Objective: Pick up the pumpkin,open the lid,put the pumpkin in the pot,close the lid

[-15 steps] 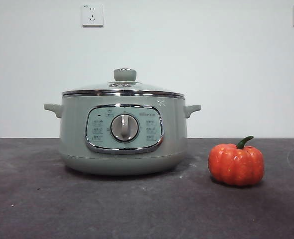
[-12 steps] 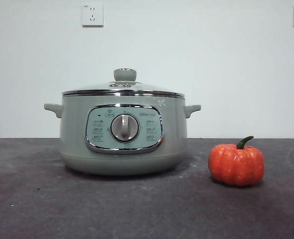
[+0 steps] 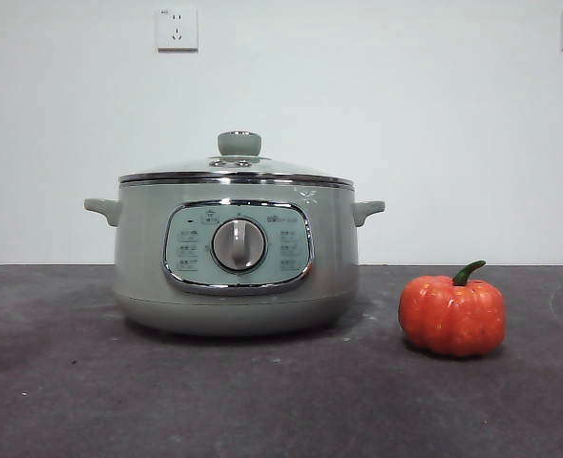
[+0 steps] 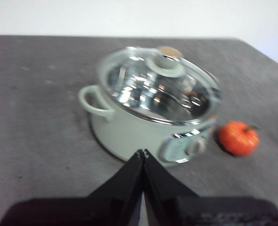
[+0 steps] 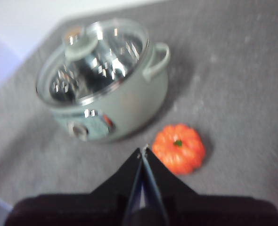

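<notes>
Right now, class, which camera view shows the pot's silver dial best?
The front view: the dial faces the camera, sharp and centred in the pot's chrome-framed panel. The left wrist view shows it only obliquely and blurred beneath the lid; the right wrist view shows a small, blurred knob low on the pot's side.

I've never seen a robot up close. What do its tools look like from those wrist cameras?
Both look alike. The left tool is matte black: two flat, wedge-shaped jaws tapering to thin tips, rising from a broad black block. The right tool has the same black wedge shape on the same kind of block. No cables, markings or labels show in either view, and the front camera shows no arm.
</notes>
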`<state>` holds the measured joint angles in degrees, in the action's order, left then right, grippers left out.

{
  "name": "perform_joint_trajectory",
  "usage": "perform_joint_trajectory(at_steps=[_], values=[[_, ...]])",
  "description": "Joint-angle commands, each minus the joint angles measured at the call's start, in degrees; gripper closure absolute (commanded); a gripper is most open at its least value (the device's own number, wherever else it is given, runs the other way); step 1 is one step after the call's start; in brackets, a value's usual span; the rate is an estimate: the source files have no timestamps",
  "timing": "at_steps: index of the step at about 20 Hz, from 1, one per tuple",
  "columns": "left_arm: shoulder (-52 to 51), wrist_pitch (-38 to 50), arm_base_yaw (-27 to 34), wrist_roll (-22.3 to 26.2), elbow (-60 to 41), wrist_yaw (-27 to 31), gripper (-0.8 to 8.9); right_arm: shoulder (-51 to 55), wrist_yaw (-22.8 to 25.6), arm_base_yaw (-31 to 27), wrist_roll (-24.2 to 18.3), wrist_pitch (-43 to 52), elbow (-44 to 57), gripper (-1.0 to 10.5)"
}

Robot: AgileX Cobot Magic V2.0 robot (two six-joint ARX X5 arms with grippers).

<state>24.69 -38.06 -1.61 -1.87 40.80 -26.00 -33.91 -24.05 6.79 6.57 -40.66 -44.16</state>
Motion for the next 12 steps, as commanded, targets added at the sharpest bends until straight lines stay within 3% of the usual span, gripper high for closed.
perform_joint_trajectory(at_steps=[1,6,8,12], values=[[2.4,-2.2,0.2,4.8,2.9,-3.1,8.21,-4.2,-0.1,0.2,-8.7,-8.8,-6.6,9.6],[6.3,-6.5,0.2,6.9,6.5,-9.2,8.22,-9.1,0.0,0.2,-14.5,-20.4,-14.9,9.6],[7.2,-6.8,0.2,6.9,6.6,-11.8,8.22,-9.7,0.0,0.2,-14.6,-21.6,-16.1,9.6],[7.5,-6.6,0.2,6.8,6.6,-11.5,8.1,-9.7,0.0,0.2,-14.6,-21.3,-16.1,9.4]])
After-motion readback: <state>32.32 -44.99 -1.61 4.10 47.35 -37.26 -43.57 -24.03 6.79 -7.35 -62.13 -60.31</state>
